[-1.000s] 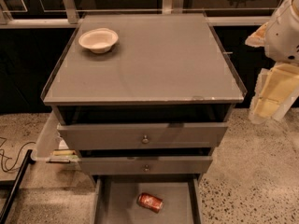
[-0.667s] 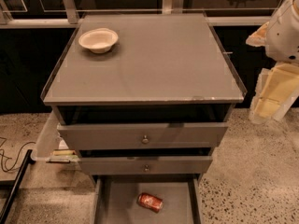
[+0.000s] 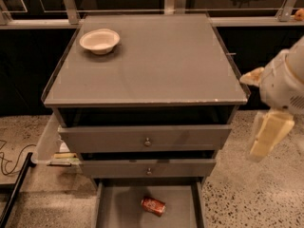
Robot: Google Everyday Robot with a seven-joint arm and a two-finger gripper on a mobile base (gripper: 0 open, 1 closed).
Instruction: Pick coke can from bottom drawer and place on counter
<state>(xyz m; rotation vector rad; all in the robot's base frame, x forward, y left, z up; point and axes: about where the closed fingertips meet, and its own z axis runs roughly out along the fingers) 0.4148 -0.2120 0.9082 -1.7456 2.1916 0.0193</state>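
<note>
The coke can [image 3: 153, 206] lies on its side on the floor of the pulled-out bottom drawer [image 3: 118, 208], near its middle. The counter [image 3: 156, 65] is the flat grey top of the cabinet above it. My gripper [image 3: 267, 137] hangs off the white arm at the right edge of the view, beside the cabinet's right side at about the height of the upper drawers. It is well above and to the right of the can and touches nothing.
A white bowl [image 3: 99, 41] stands on the counter's back left corner. Two knobbed drawers [image 3: 147, 137] sit slightly open above the bottom one. A clear bin [image 3: 50, 146] and cables [image 3: 7, 163] lie on the speckled floor at the left.
My arm and gripper have moved down along the cabinet's right side. The can, bowl and drawers have not moved.
</note>
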